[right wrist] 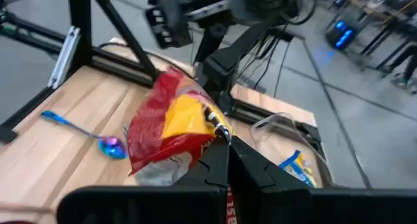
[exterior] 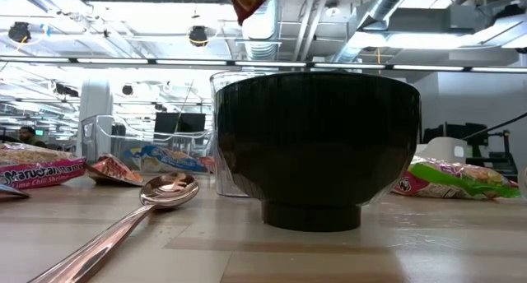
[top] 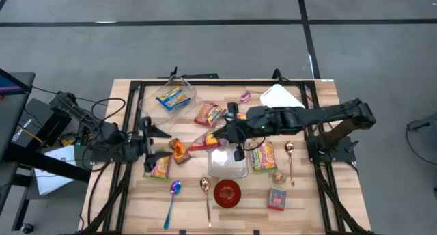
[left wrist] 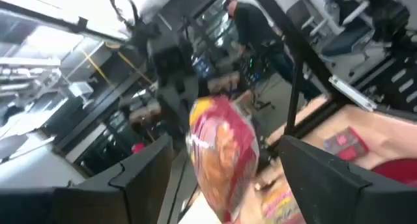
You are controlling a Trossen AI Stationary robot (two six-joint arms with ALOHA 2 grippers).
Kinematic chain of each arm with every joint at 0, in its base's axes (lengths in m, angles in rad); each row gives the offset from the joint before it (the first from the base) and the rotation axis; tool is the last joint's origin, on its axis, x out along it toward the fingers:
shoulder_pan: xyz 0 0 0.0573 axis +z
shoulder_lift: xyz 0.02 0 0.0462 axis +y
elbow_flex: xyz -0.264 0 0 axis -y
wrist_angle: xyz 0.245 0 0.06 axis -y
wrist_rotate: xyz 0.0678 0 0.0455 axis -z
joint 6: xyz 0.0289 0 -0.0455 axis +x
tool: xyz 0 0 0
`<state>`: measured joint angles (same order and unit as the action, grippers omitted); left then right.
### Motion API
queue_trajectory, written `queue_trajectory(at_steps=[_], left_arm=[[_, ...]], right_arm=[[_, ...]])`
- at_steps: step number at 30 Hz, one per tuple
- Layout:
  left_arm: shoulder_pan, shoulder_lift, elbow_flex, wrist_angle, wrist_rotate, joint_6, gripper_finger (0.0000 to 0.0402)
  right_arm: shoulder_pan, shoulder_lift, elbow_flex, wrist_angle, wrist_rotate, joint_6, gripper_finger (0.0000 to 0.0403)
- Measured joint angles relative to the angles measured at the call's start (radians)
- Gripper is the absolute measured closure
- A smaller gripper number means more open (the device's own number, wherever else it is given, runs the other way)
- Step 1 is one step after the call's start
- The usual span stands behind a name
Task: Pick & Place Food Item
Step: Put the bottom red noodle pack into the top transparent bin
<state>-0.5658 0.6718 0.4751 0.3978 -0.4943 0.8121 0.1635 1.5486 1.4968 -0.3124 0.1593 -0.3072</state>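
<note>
A red and yellow snack packet (top: 201,143) (right wrist: 166,129) hangs in the air near the table's middle, and my right gripper (top: 218,137) (right wrist: 225,138), reaching in from the right, is shut on it. The packet's lower corner (exterior: 249,2) shows at the top of the low view. My left gripper (top: 156,143) (left wrist: 221,149) stands open at the table's left and points toward that packet (left wrist: 221,152) without touching anything. An orange packet (top: 179,151) lies flat on the table just in front of it. A clear container (top: 229,165) stands beside the held packet. My right gripper pinches the packet's edge (right wrist: 214,122) between the free ends of its two fingers. The fingers come from the table's right, slanting a little downward. The packet is lifted clear of the table and hangs out beyond the fingertips toward the left arm.
A bowl, red inside (top: 227,192) and dark outside (exterior: 317,143), stands near the front edge. Noodle packets (top: 209,114) (top: 263,156) (top: 158,167), a clear tray with a blue packet (top: 172,97), a small red packet (top: 276,199) and spoons (top: 171,201) (top: 205,194) (top: 290,160) lie around.
</note>
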Motion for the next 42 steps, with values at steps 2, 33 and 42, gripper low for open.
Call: queue_trajectory(at_steps=[2, 33, 42], left_arm=[[0.0, 0.072, 0.0, 0.075, 0.002, 0.035, 0.0116], [0.088, 0.636, 0.263, 0.35, -0.24, 0.231, 0.0108], [0.086, 0.636, 0.263, 0.35, -0.239, 0.254, 0.0223]], right_arm=[[-0.001, -0.017, -0.065, 0.068, 0.0, -0.008, 0.0403], [0.026, -0.032, -0.139, 0.195, -0.003, -0.06, 0.0403], [0.026, -0.032, -0.139, 0.194, -0.001, -0.055, 0.0403]])
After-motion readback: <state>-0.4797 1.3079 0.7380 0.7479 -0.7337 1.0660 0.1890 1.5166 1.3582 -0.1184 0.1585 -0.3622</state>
